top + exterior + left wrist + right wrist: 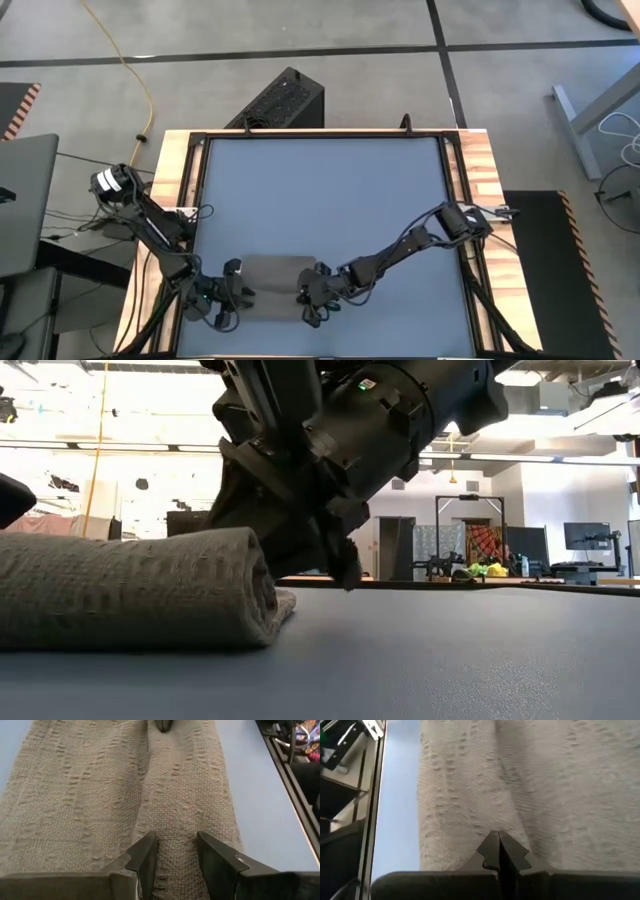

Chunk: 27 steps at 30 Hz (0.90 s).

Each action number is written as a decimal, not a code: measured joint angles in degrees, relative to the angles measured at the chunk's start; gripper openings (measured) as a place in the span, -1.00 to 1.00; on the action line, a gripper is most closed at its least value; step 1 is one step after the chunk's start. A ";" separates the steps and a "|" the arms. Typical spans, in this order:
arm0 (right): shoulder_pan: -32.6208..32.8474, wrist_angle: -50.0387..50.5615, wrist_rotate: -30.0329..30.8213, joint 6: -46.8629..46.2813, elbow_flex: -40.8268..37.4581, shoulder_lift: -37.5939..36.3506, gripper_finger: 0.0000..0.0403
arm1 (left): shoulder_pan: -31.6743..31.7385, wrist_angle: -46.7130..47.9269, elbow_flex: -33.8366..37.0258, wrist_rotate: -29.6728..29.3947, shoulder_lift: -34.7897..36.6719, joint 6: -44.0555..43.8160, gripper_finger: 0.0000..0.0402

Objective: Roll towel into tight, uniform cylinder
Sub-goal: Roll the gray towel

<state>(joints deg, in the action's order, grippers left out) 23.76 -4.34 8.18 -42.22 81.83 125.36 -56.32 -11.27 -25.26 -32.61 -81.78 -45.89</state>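
towel: we see the taupe woven fabric towel (272, 287) mostly rolled near the tabletop's (330, 190) front edge
left gripper (174, 854): part open over roll
right gripper (499, 849): closed, empty
left: tighten, even ends

One towel (272, 285), two end effectors

Both arms are dark, almost black, built of jointed segments with thin black cables looped along them. The left arm (150, 225) carries a white-and-black banded cylinder near its base, and a small green light glows close to its wrist. The right arm (410, 245) shows a pale metallic patch by its shoulder joint; up close its housing is matte black and blocky (a small green-and-white sticker sits on top). The left gripper (174, 857) has two flat, dark grey, wedge-shaped fingers; the right gripper (499, 851) has black fingers with stepped, notched tips.
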 joint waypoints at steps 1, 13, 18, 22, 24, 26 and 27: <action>0.14 -0.10 0.63 -0.01 -0.01 -0.24 -0.91 | 0.35 0.04 0.00 0.21 0.00 0.59 -0.36; 2.47 -17.37 2.05 15.30 0.03 -5.57 -0.91 | 4.59 0.19 0.02 5.44 0.00 5.18 -0.36; 1.26 -39.05 -11.05 25.23 0.37 -5.57 -0.91 | 5.39 0.22 0.02 6.11 0.00 5.46 -0.36; -1.36 -37.90 -12.48 25.69 3.96 -5.46 -0.91 | 6.23 0.20 0.02 7.27 0.00 5.41 -0.36; -2.40 -30.90 -12.46 26.07 6.27 -5.42 -0.91 | 6.88 0.18 0.02 8.27 0.00 4.74 -0.36; -2.29 -22.51 -12.48 27.03 7.90 -5.62 -0.91 | 7.42 0.15 0.02 9.69 0.00 4.17 -0.36; -1.77 -18.55 -12.46 27.80 8.03 -5.94 -0.91 | 7.58 0.15 0.02 10.50 0.00 3.80 -0.36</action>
<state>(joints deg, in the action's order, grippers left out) 21.99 -22.89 -4.28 -14.42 89.86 119.42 -48.74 -11.11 -25.23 -22.11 -81.78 -42.10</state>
